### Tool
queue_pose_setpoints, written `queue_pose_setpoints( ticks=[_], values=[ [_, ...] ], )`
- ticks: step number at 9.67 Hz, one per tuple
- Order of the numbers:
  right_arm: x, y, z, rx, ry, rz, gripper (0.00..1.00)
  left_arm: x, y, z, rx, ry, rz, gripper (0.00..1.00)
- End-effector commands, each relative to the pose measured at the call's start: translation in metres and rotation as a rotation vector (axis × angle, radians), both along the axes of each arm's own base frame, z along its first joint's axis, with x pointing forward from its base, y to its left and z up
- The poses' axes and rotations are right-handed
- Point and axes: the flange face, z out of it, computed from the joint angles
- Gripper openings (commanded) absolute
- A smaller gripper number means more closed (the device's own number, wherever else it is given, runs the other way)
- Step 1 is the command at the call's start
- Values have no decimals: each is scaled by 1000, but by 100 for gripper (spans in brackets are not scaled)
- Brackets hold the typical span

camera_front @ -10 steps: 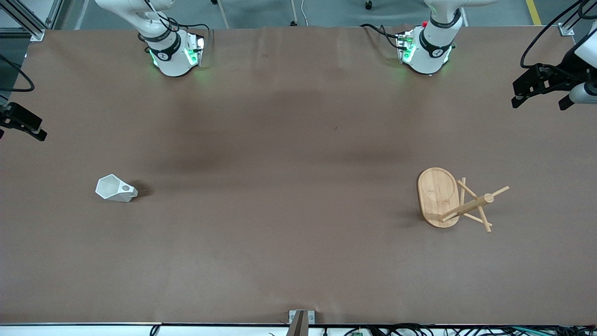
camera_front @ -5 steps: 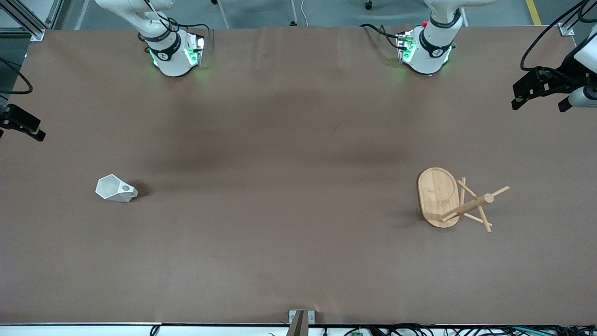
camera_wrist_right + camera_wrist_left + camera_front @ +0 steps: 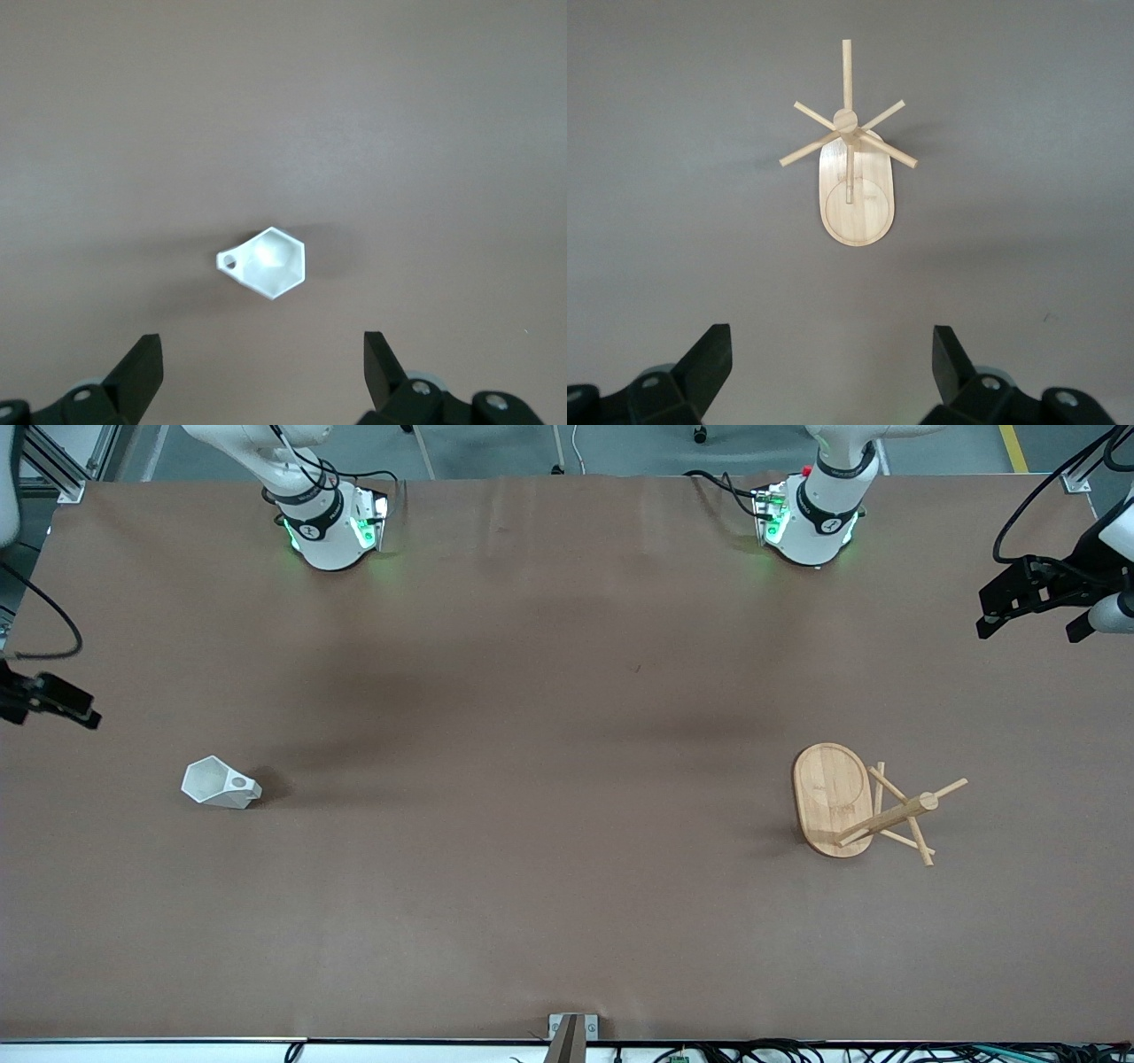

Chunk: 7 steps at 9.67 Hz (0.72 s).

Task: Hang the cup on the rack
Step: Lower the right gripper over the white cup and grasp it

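The white faceted cup [image 3: 220, 783] stands mouth up on the brown table toward the right arm's end, its tab handle with a round hole pointing toward the table's middle. In the right wrist view the cup [image 3: 270, 262] lies ahead of my right gripper [image 3: 263, 363], which is open and holds nothing. My right gripper [image 3: 62, 704] hangs over the table's edge at that end. The bamboo rack [image 3: 864, 806] stands upright toward the left arm's end. The rack [image 3: 852, 177] shows from above in the left wrist view, well ahead of my open, empty left gripper [image 3: 831, 363]. The left gripper [image 3: 1028, 622] hangs over the table's edge there.
The brown table cover [image 3: 549, 824] is bare between cup and rack. Both arm bases [image 3: 328, 531] [image 3: 811, 522] stand along the edge farthest from the front camera. A small metal bracket [image 3: 571, 1029] sits at the nearest edge.
My right gripper has shifted along the table's end toward the cup's side. My left gripper has moved only slightly. Cup and rack have not moved.
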Motion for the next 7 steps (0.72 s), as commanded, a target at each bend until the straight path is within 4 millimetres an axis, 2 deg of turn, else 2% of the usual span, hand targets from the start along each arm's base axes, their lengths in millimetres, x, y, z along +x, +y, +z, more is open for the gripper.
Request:
queue_pose_setpoints(
  ticks=[1, 3, 7],
  values=[
    [2, -20, -70, 2, 5, 33, 100, 10, 4, -19, 14, 42, 1, 100],
    [2, -37, -128, -11, 1, 82, 100, 13, 11, -19, 8, 31, 19, 100],
    [9, -44, -224, -1, 41, 113, 97, 13, 17, -19, 6, 27, 23, 100]
  ],
)
